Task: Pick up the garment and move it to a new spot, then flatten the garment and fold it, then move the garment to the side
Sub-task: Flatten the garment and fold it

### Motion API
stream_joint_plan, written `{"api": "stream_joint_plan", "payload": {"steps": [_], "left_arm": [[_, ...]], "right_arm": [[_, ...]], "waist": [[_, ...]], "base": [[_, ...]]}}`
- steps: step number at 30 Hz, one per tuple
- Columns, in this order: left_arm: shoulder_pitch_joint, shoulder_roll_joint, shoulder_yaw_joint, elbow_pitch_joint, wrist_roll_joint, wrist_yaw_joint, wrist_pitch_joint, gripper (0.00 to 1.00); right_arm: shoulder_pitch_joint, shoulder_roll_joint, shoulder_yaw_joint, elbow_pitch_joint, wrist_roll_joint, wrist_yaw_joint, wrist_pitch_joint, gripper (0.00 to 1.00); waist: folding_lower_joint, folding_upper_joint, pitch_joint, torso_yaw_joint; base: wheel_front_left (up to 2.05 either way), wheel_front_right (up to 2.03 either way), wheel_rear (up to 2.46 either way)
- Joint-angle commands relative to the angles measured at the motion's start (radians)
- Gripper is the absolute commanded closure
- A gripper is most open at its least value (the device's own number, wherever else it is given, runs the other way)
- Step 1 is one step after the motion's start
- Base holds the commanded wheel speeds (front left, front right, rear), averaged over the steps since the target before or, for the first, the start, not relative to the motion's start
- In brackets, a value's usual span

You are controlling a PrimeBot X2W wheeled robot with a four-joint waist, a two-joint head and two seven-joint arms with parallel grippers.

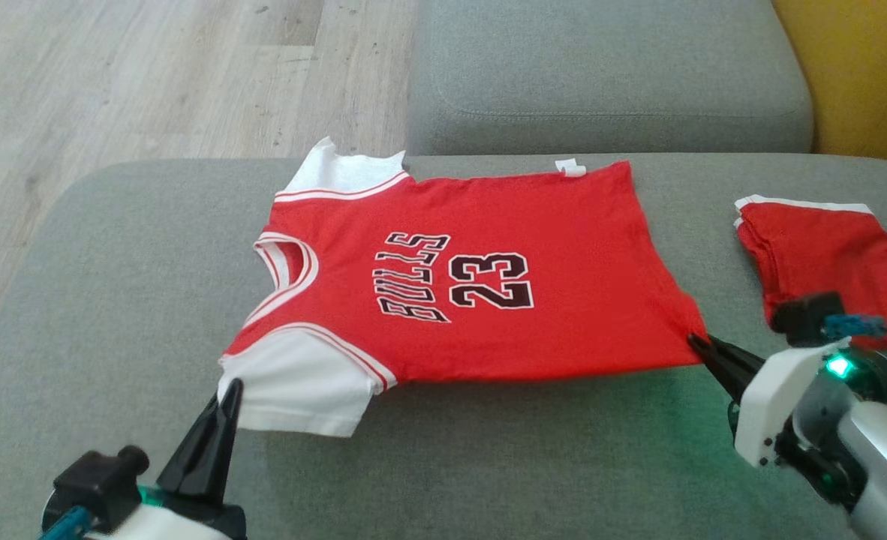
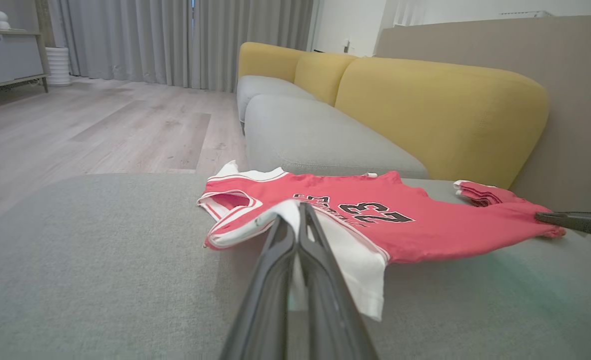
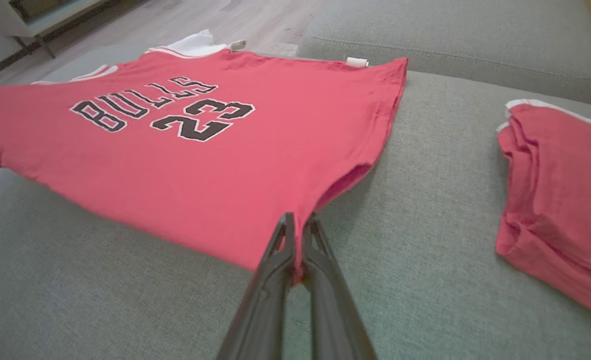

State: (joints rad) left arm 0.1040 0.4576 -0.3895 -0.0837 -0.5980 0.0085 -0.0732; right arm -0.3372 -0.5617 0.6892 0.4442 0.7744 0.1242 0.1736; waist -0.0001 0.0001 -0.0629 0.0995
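My left pincer is pinching the white sleeve of the red and white BULLS 23 jersey, and my right pincer is nipping its hem corner. The jersey is lying spread on the grey fabric sofa seat, its near edge perhaps lifting slightly. A folded red garment is sitting nearby, apart.

A grey cushion carried a red jersey, spread across its middle toward the far edge. A folded red garment lay apart, near the right edge.
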Motion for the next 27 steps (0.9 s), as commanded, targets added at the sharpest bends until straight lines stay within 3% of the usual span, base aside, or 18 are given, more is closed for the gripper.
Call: {"api": "stream_joint_plan", "payload": {"steps": [1, 11, 27], "left_arm": [[-0.049, 0.029, 0.049, -0.041, -0.004, 0.009, 0.001, 1.0], [-0.127, 0.033, 0.049, 0.021, -0.028, 0.028, 0.094, 1.0], [-0.431, 0.044, 0.029, 0.247, -0.01, -0.038, 0.168, 1.0]], "right_arm": [[-0.01, -0.034, -0.019, -0.034, 0.004, 0.007, -0.002, 1.0], [0.024, 0.05, -0.195, -0.075, -0.07, 0.007, 0.067, 1.0], [-0.121, 0.167, -0.3, -0.005, -0.169, 0.007, 0.224, 1.0]], "waist": [[0.0001, -0.0001, 0.0, 0.0], [0.0001, -0.0001, 0.032, -0.01], [0.0001, -0.0001, 0.185, -0.013]], "base": [[0.0, 0.0, 0.0], [0.0, 0.0, 0.0], [0.0, 0.0, 0.0]]}}
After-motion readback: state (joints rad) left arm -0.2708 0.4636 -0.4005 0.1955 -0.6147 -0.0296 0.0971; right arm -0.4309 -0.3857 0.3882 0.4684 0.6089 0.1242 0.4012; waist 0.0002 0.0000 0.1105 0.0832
